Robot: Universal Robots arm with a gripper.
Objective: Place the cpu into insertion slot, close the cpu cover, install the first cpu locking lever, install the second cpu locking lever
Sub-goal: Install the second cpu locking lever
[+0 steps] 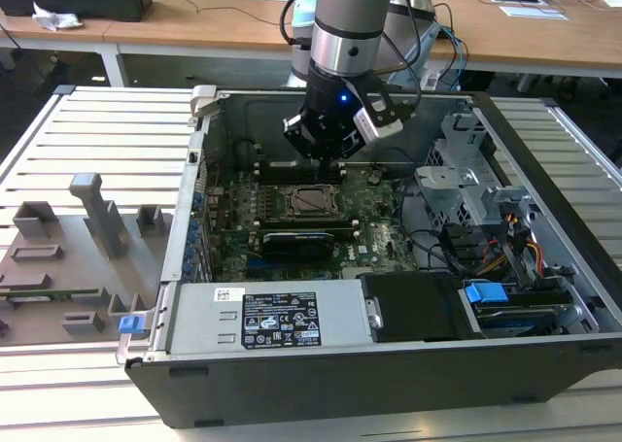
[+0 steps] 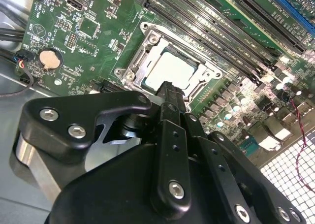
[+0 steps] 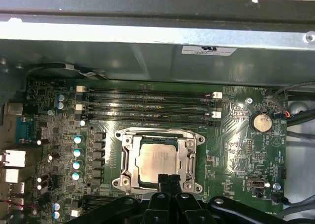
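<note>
Clenched black gripper hovers empty at the edge of the socket, where the chip sits under its closed cover; memory slots lie just beyond.

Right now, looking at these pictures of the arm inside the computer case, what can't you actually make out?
- The near edge of the cpu and of the cpu cover: in both wrist views the tool stands in front of it.
- Whether the tool touches the cpu: its tips overlap it in both wrist views, and the contact is not visible.
- The locking levers in the exterior view: too small around the insertion slot.
</note>
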